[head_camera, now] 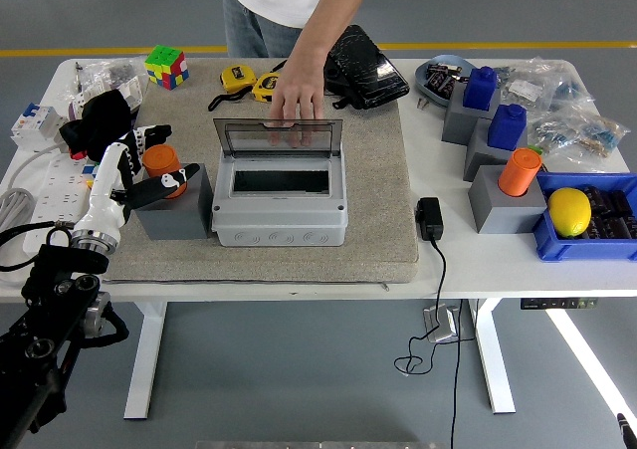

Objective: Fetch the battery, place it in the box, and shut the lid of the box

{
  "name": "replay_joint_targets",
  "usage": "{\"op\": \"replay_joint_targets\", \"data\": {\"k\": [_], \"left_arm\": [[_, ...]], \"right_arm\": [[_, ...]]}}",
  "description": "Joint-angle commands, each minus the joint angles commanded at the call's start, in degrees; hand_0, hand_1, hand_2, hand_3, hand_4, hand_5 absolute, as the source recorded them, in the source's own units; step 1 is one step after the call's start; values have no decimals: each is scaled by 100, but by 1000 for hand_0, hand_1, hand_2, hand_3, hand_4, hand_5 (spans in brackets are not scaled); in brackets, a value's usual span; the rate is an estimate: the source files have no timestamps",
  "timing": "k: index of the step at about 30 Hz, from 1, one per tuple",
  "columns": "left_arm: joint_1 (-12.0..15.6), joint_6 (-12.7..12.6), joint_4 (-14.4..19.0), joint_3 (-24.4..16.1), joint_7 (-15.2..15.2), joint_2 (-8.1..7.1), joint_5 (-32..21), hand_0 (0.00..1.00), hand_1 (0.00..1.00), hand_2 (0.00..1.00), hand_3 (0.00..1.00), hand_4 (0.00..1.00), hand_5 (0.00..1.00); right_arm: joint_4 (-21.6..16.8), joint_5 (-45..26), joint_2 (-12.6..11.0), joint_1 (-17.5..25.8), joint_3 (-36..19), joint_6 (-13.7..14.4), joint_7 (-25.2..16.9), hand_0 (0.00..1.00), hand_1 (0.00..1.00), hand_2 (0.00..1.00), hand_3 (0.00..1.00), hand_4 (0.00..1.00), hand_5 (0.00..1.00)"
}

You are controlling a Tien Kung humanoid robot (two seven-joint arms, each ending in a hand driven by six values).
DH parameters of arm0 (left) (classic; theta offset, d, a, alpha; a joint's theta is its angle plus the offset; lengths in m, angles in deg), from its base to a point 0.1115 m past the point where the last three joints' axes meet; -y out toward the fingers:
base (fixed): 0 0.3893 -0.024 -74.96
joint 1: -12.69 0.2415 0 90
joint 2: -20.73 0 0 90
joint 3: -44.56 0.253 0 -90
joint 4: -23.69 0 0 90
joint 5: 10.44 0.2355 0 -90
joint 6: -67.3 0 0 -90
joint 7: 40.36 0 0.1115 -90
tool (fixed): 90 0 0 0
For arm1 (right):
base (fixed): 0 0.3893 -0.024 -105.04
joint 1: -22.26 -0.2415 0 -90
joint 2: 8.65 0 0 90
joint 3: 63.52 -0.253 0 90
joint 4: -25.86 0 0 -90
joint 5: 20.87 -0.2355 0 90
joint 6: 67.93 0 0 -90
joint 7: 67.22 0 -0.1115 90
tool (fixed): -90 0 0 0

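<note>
An orange battery (158,160) stands in a grey holder block (175,210) at the left of the beige mat (383,185). My left hand (151,162) wraps it: the thumb lies across its front, the other fingers (147,134) curl behind it. The battery still sits in the block. The grey box (280,208) stands mid-mat, and its clear lid (279,136) is up. A person's hand (297,96) rests on the lid's top edge. My right arm is out of view.
At the right, blue batteries (481,88) and an orange one (519,171) stand on grey blocks beside a blue bin (562,246) with a yellow fruit (569,211). A power adapter (430,218) lies by the mat. A Rubik's cube (165,66), tape measures (239,77) and a black bag (363,64) lie at the back.
</note>
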Motion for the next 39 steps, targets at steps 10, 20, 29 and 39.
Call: {"op": "replay_joint_targets", "data": {"k": [10,20,29,39], "left_arm": [[-20,-27,-50,-8,41,50,-76,691,790,733,703,998,103],[-16,-56,-88,17,70,90,-130,684,782,726,701,998,105],[-18,-183,-115,63,128,152,-226,654,739,671,658,998,110],[-12,-268,-123,137,116,172,-228,603,681,582,612,998,100]], "right_arm": [[0,1,6,-9,1,-3,-4,819,805,769,789,998,998],[0,5,4,-12,-10,1,-5,819,806,769,788,998,998],[0,10,15,-18,-22,-4,-12,819,806,769,789,998,998],[0,26,12,-19,-43,-3,-12,819,806,769,789,998,998]]}}
